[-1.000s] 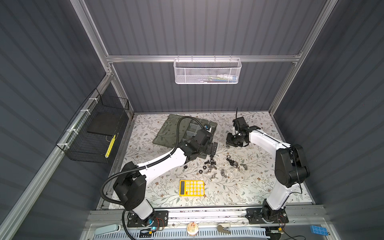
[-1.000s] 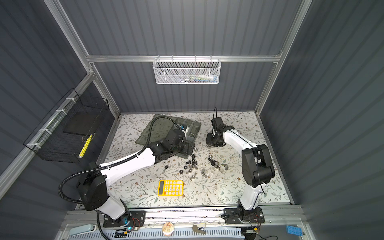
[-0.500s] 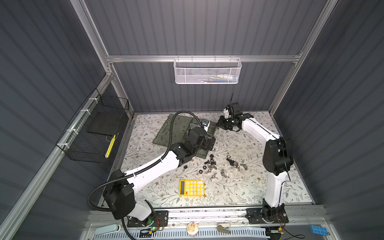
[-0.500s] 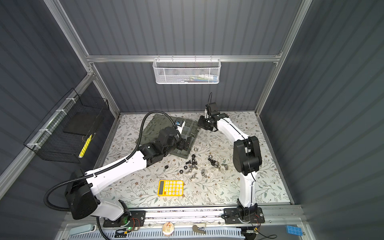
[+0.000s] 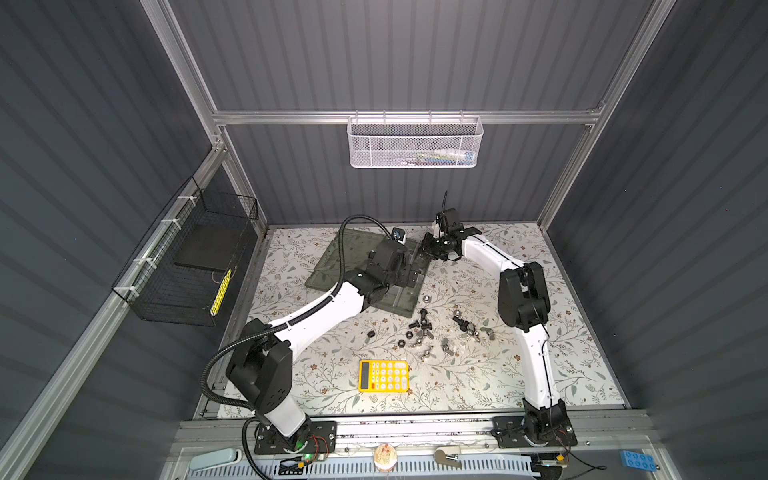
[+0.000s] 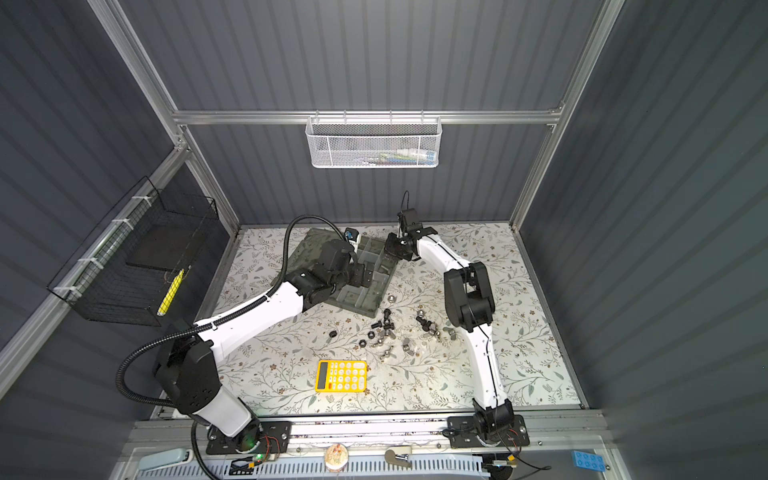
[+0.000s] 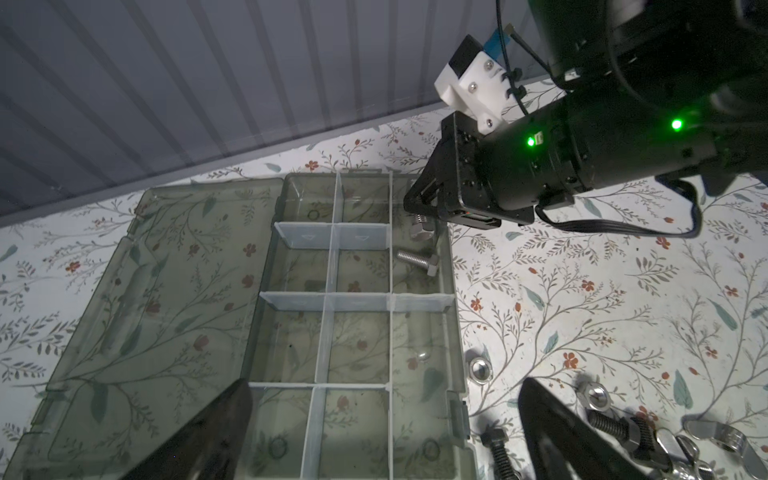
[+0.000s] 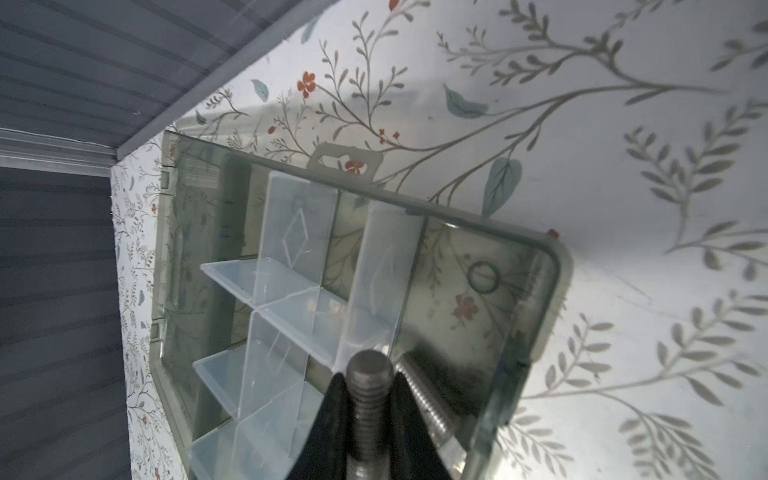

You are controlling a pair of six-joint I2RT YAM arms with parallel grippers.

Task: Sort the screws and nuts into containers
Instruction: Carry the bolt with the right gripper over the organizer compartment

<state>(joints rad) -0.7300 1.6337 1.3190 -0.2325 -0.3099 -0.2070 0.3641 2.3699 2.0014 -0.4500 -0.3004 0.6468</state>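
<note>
The containers are compartments of a grey-green organiser box [image 5: 399, 305] [image 6: 365, 299] [image 7: 455, 332] [image 8: 557, 266] lying open, its lid [image 5: 336, 262] flat beside it. My right gripper [image 5: 428, 249] [image 6: 390, 249] [image 8: 369, 386] is shut on a silver screw [image 8: 369, 399] [image 7: 419, 226], held over the box's far corner compartment. Another silver screw [image 7: 417, 259] lies in that compartment. Over the box's near part hangs my left gripper [image 5: 409, 276] [image 7: 384, 386], open and holding nothing. Loose screws and nuts [image 5: 419, 328] [image 6: 384, 326] are scattered on the mat in front of the box.
A yellow calculator [image 5: 383, 376] [image 6: 341, 376] lies near the front edge. A silver nut [image 7: 480, 369] and a black screw [image 7: 496, 446] sit close to the box's wall. A white mesh basket [image 5: 415, 143] hangs on the back wall, a black wire basket [image 5: 191, 266] on the left wall.
My right gripper has carried the silver screw leftward from beside the box to over its far corner. My left gripper has drawn back from the pile over the box.
</note>
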